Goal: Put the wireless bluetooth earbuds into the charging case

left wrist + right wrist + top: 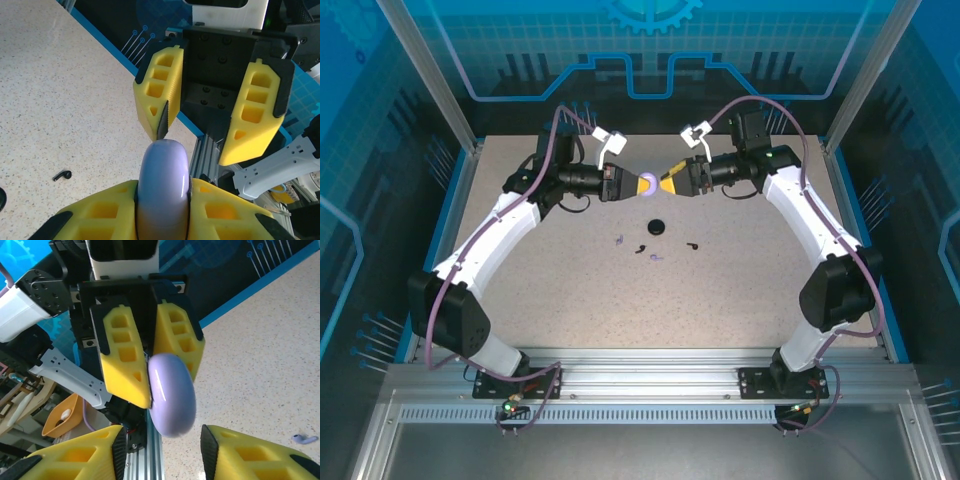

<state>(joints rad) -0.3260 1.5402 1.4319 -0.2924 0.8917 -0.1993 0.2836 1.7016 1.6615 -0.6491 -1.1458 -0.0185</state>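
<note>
Charging case (648,183), the lavender pebble as I read it, sits mid-air in the top view. It's clamped in your left gripper (636,183), nose-to-nose with the right gripper (664,184), and the earbuds (692,244) lie loose on the speckled surface (570,290). Left wrist view: ribbed yellow fingers (220,210) squeeze its broad faces, and that glossy hard shell looks light and slippery, so I'd pinch the rim, not the dome. Right wrist view: your right gripper is spread apart just at the case's end, gripping nothing.
</note>
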